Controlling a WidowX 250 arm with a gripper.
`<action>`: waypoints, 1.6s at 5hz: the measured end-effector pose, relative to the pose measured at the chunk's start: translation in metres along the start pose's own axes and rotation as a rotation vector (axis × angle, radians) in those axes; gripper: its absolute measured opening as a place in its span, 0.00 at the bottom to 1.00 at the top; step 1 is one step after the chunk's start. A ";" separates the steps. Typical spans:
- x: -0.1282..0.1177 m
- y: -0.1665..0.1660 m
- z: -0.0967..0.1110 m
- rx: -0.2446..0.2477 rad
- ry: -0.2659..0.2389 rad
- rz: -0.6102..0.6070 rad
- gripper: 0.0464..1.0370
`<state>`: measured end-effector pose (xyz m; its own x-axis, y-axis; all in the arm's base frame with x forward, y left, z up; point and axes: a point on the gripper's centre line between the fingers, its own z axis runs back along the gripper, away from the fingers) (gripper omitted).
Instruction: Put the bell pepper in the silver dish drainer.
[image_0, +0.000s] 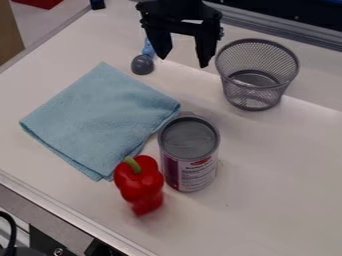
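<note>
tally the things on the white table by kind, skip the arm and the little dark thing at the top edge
bell pepper: 1
can: 1
cloth: 1
mesh basket: 1
blue and grey utensil: 1
total: 5

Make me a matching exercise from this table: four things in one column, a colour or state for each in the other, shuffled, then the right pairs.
Things:
1. bell pepper
2. cloth
3. can
4. mesh basket

Colour or state:
A. standing upright, with a label round its side
B. grey, see-through walls
C. red, with a green stem
D. light blue, lying flat

Right pairs: 1-C, 2-D, 3-A, 4-B
</note>
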<state>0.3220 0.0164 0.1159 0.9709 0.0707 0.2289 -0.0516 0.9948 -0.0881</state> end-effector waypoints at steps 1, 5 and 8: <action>-0.005 0.000 -0.006 -0.005 0.028 -0.003 0.96; -0.079 -0.012 0.042 -0.167 0.161 -0.300 0.96; -0.137 -0.017 0.038 -0.172 0.231 -0.481 0.96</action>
<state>0.1806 -0.0075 0.1230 0.9028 -0.4250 0.0655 0.4295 0.8833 -0.1878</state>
